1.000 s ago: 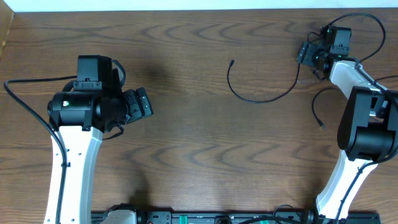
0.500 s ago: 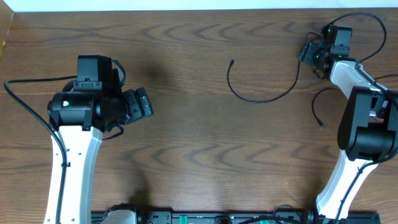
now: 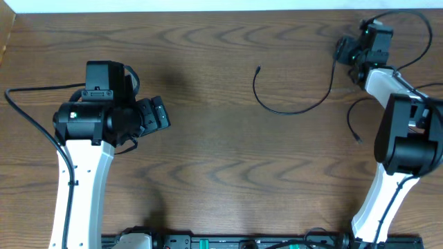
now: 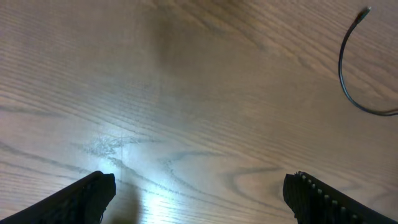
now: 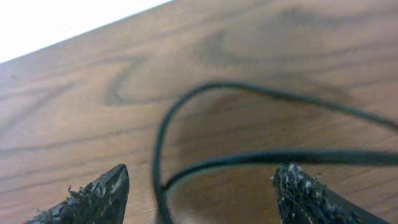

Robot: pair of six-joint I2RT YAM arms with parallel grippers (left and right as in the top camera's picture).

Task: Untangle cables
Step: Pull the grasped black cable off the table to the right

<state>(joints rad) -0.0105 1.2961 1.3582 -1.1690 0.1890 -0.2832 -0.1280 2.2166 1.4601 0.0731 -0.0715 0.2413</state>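
Brown woodgrain table [image 3: 208,173], white strip [image 3: 208,5] past far edge, thin black cables [image 3: 277,112]

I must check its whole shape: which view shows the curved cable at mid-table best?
Overhead: the curved cable shows nearly whole, from free plug up toward the right gripper. Left wrist catches only its plug end and bend. Right wrist shows a blurred black loop; which cable, I cannot tell.
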